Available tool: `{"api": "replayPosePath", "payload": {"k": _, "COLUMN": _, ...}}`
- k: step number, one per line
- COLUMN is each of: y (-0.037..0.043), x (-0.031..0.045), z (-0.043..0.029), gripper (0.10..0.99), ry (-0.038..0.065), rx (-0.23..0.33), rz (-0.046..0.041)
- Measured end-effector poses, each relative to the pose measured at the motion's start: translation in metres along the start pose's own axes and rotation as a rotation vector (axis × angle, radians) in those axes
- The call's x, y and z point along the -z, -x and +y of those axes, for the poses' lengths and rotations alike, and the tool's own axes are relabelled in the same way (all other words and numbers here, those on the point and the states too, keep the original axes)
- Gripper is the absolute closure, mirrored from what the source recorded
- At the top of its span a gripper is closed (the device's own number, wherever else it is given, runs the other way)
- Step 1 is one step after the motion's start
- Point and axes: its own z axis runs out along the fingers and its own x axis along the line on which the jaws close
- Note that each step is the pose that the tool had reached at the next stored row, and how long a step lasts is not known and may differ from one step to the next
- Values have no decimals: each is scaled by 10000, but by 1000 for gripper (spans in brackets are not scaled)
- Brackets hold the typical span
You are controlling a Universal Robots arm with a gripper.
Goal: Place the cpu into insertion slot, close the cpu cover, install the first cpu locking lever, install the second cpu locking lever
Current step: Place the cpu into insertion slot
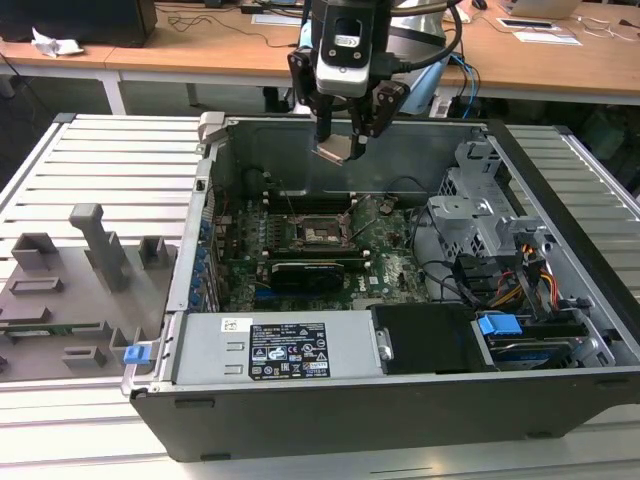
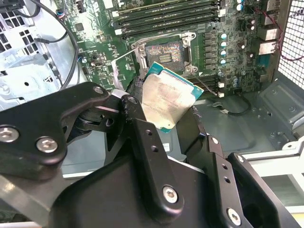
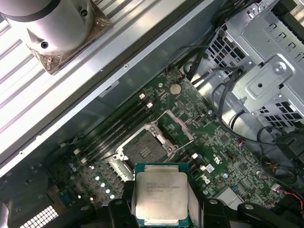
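Gripper (image 1: 343, 140) and arm hang over the far part of an open computer case (image 1: 560, 390), the fingers clamped on opposite edges of the cpu (image 1: 335, 152). The chip is held clear of the motherboard (image 1: 385, 270), well above it and touching nothing but the fingers. In the first wrist view its silvery-grey top face (image 3: 161, 197) shows between the two black fingers. In the second wrist view its tan face with a green rim (image 2: 166, 99) is tilted between them.

The insertion slot (image 3: 145, 151) lies on the board below the chip, square and dark with a silver metal rim, and it has no chip in it. The cpu cover (image 3: 178, 126), a thin metal frame with a cut-out middle, stands swung up beside the slot rather than lying flat on it. A row of long memory slots (image 3: 116, 130) runs along the slot's other side.

In the exterior view a long black expansion card (image 1: 305, 272) lies across the board on the near side of the slot, and a grey power supply (image 1: 270, 350) fills the case's near edge. The case sits on a slatted metal table (image 1: 110, 160), with a grey parts fixture (image 1: 70, 290) beside it on the exterior view's left.
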Motion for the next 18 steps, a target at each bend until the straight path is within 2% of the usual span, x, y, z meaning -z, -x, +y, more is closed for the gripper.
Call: {"api": "replayPosePath", "payload": {"k": 18, "y": -3, "x": -3, "z": -3, "gripper": 561, "ry": 10, "rx": -524, "rz": -47}}
